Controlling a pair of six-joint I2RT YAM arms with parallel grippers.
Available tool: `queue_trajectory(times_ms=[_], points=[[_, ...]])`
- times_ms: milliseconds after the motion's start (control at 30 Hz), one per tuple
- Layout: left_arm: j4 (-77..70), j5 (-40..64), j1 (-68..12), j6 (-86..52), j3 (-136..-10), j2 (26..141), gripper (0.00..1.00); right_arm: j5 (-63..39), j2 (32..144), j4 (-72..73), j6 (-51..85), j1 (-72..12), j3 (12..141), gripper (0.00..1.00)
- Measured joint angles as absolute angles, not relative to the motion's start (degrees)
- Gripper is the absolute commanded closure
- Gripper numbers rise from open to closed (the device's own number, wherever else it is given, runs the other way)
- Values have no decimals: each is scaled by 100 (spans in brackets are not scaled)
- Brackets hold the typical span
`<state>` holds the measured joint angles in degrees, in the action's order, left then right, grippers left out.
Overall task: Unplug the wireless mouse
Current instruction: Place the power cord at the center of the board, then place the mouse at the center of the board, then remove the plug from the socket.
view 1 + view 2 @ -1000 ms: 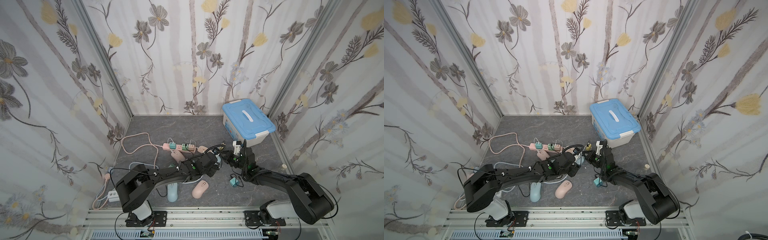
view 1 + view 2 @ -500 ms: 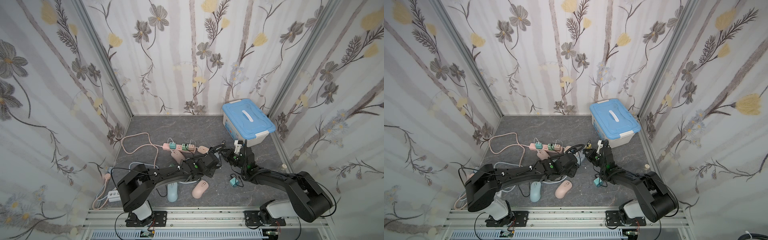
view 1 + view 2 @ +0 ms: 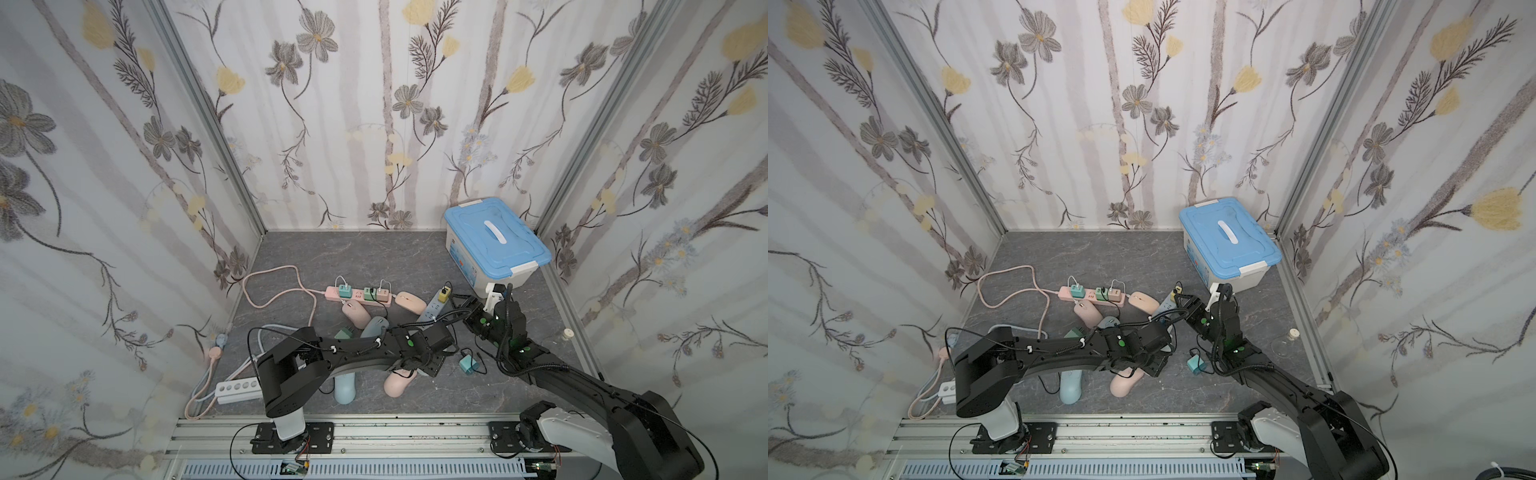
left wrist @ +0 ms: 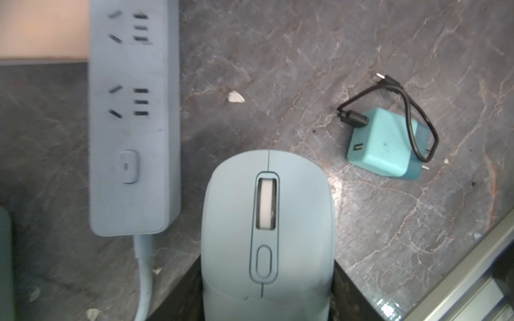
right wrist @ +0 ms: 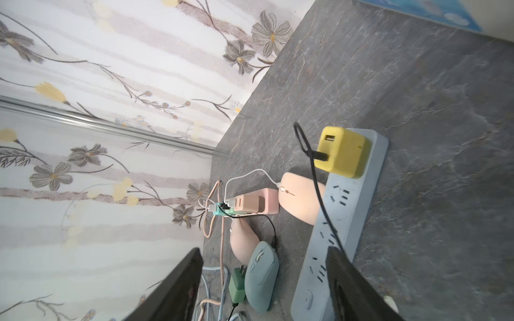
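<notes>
Your left gripper is clamped on the blue mouse. Its wrist camera shows a dark finger against each flank, though only the finger edges make it into the picture and the mouse's tail end is cut off. That mouse sits just beside the switch end of the grey-blue power strip, not touching it, and in both top views you lose most of it under the left gripper itself. On the far side of the mouse from the strip, the teal charger lies loose on the desk. Its black cable loops over it, with the free plug resting on the desk, apart from the mouse. Your right gripper hangs by the strip with its fingers spread wide apart. At the strip's far end stands the yellow charger. Its black lead runs along the strip and vanishes behind one finger, so you cannot tell where it ends
</notes>
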<state>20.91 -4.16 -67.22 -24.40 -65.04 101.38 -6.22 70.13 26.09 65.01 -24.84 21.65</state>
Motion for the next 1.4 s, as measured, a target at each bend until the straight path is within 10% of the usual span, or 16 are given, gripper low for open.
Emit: queue_trajectory(times_ms=[267,567,933,1400], points=[[2373,-19,-6753,-2418,-7100,10753,95,-370,6285,1973,6427,-2097,1752,29],[2757,154,-6755,-2410,-7319,11054,31,-360,5916,1693,6351,-1811,1570,28],[2735,99,-6751,-2425,-7199,10888,0,-368,5756,1496,6250,-1728,1553,28],[2349,-309,-6495,-2502,-6960,9450,0,-370,5618,1332,6134,-1691,1584,28]])
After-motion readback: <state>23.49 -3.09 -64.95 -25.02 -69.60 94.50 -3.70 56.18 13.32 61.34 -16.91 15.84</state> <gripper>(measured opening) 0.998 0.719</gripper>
